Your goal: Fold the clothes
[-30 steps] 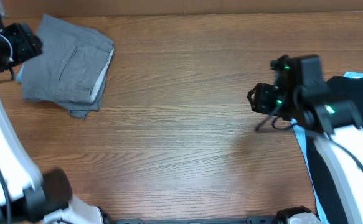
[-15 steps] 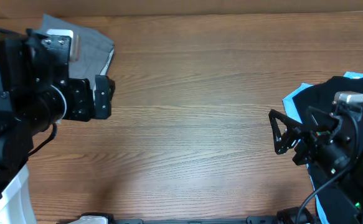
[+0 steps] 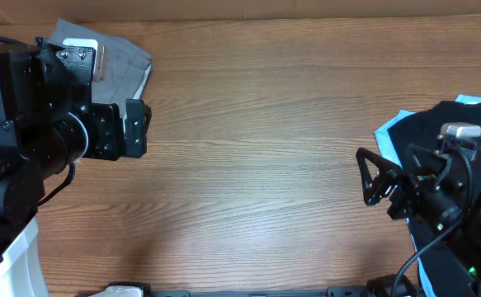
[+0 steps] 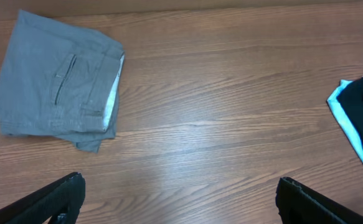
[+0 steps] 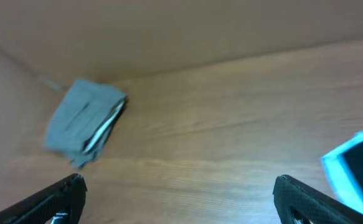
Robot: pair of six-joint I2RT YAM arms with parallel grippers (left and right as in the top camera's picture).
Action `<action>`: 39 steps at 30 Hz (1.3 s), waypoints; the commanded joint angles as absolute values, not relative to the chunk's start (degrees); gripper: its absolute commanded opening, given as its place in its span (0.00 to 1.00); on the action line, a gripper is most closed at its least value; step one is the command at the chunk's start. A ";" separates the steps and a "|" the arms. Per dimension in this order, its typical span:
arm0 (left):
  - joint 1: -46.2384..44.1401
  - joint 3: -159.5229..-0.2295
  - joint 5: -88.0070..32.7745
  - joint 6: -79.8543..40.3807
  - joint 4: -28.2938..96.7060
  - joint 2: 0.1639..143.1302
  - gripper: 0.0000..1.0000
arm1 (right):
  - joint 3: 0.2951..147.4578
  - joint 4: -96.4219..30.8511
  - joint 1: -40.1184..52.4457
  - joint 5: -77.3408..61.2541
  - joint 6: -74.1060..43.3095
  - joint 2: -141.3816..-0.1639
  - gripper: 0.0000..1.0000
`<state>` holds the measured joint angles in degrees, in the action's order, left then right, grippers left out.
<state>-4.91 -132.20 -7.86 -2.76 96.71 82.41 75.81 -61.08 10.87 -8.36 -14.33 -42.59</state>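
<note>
The clothes, grey shorts folded into a compact rectangle with a slit pocket on top and pale lining at the right edge, lie at the table's far left. In the overhead view only their top right part shows past my left arm. My left gripper hangs open high above bare wood, right of and nearer than the shorts, holding nothing; from overhead it points right. At the right side my right gripper is open and empty too, and its camera sees the shorts far off.
A black garment on top of a light blue one lies at the table's right edge, partly under my right arm; it also shows in the left wrist view. Brown wood tabletop spans the middle. A wall runs along the back.
Both arms have drawn back and risen, the left off the grey shorts, the right from over bare wood. Both grippers opened wide. Only my right gripper has moved over the last half second.
</note>
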 commanded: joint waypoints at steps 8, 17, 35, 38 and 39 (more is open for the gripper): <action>-5.28 -132.11 -7.25 -1.67 96.79 82.61 1.00 | 50.52 -27.79 5.98 2.87 -3.84 -32.18 1.00; -5.28 -132.11 -7.25 -1.67 96.79 82.61 1.00 | 23.88 -18.13 1.72 2.22 -4.69 -14.17 1.00; -5.28 -132.11 -7.27 -1.67 96.79 82.76 1.00 | 0.34 -0.93 0.84 1.85 -4.67 -0.16 1.00; -5.28 -132.11 -7.25 -1.67 96.79 82.76 1.00 | 0.47 -4.58 0.84 0.91 -4.67 -0.30 1.00; -5.28 -132.11 -7.25 -1.67 96.79 82.76 1.00 | 0.47 -4.69 0.84 0.91 -4.67 -0.27 1.00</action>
